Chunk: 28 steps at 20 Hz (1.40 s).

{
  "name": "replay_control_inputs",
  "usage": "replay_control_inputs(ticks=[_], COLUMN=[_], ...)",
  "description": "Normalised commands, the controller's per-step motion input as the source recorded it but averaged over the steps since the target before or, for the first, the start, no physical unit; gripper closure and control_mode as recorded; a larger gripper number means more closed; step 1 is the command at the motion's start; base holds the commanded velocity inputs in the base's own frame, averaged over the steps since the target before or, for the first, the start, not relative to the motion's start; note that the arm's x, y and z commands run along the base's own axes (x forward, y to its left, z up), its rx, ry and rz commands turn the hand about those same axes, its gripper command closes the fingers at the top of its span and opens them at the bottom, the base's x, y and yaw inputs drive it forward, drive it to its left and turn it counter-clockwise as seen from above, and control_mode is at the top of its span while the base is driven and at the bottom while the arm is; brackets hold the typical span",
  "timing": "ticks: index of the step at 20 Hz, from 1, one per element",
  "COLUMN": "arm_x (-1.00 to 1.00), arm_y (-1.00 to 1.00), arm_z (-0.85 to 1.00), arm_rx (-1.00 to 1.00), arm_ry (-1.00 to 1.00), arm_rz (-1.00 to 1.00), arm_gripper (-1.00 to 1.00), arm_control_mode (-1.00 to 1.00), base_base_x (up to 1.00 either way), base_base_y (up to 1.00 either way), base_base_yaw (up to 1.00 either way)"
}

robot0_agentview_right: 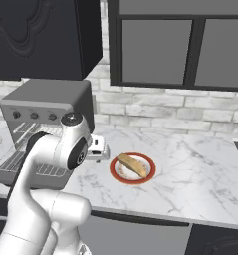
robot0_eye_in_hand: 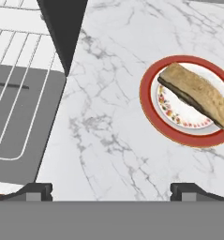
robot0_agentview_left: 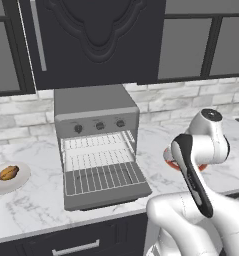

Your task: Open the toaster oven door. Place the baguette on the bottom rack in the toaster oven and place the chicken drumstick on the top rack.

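gripper [robot0_eye_in_hand: 111, 190]: jaws wide apart | holds nothing | hangs above counter [robot0_eye_in_hand: 108, 136] | near baguette [robot0_eye_in_hand: 197, 93]

The scene is lit evenly and softly, with no single source to be made out. The marble counter [robot0_agentview_left: 36, 200] is rendered bright, while the dark wall cabinet [robot0_agentview_left: 91, 40] is kept nearly black with faint sheen on its carved relief. A soft shadow is cast under the toaster oven door [robot0_agentview_left: 108, 197]. No glare is seen. Edges are slightly soft and pixelated; no lens distortion is noted.
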Motion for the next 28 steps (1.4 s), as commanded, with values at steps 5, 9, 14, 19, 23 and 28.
replay_control_inputs(ticks=[5,9,14,19,23,28], arm_x=[0.03,0.08,0.17,0.23,0.15,0.01], arm_y=[-0.5,-0.37,-0.32,-0.26,-0.2,-0.37], arm_z=[0.07,0.06,0.01,-0.05,-0.18,-0.19], arm_rx=[0.0,0.0,0.0,-0.07,-0.16,-0.05], arm_ry=[0.0,0.0,0.0,0.01,0.0,0.0], arm_rz=[0.0,0.0,0.0,0.0,0.0,0.0], arm_gripper=[-1.0,-1.0,-1.0,-1.0,-1.0,-1.0], arm_control_mode=[-1.0,-1.0,-1.0,-1.0,-1.0,-1.0], base_base_x=[0.0,0.0,0.0,0.0,0.0,0.0], base_base_y=[0.0,0.0,0.0,0.0,0.0,0.0], base_base_yaw=[0.0,0.0,0.0,0.0,0.0,0.0])
